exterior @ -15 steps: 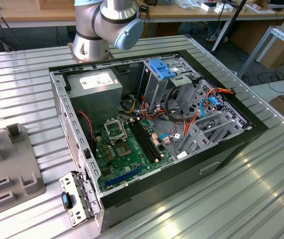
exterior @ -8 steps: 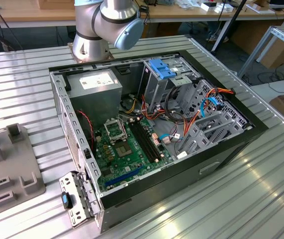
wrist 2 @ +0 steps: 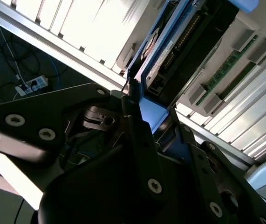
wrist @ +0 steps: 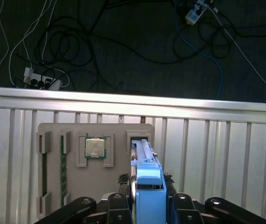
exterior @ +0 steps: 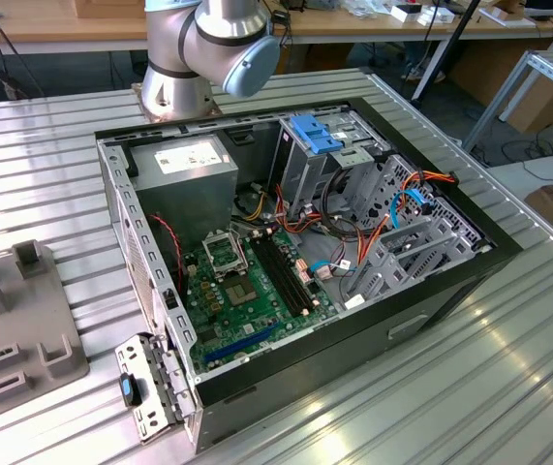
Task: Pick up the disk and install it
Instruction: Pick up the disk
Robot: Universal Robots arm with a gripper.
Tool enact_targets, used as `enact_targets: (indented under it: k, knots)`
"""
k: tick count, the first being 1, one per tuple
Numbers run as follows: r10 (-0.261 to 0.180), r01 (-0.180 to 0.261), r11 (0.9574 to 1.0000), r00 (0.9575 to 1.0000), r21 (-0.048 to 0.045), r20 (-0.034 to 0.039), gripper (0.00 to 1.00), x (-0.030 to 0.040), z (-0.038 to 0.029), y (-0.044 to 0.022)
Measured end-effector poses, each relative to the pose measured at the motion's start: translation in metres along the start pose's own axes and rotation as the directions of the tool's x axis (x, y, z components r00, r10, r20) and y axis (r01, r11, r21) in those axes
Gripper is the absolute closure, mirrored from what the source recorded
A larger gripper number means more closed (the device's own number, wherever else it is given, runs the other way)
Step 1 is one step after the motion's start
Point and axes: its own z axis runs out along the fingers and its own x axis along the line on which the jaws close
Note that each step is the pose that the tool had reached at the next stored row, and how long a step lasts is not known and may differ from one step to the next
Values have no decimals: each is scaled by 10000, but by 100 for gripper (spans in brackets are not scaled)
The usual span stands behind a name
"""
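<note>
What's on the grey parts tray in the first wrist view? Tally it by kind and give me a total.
Memory sticks: 2
Processor chip: 1
Disk, held up in the claw above the tray: 0
Total: 3

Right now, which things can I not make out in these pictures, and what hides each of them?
1. Exterior view: the arm is cut off by the top edge, the grey parts fixture by the left edge.
2. First wrist view: the disk stands edge-on, so its label face is hidden.
3. Second wrist view: the black body of the pincer covers the disk's near end.
</note>
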Motion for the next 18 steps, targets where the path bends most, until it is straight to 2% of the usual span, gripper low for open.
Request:
enact_targets:
  k: [5,9,18]
  knots:
    - [0,0,10000,10000,-1,0,63,0,-5,1]
    - [0,0,10000,10000,1,1,63,0,-49,0]
    - [0,0,10000,10000,-4,-1,63,0,-63,1]
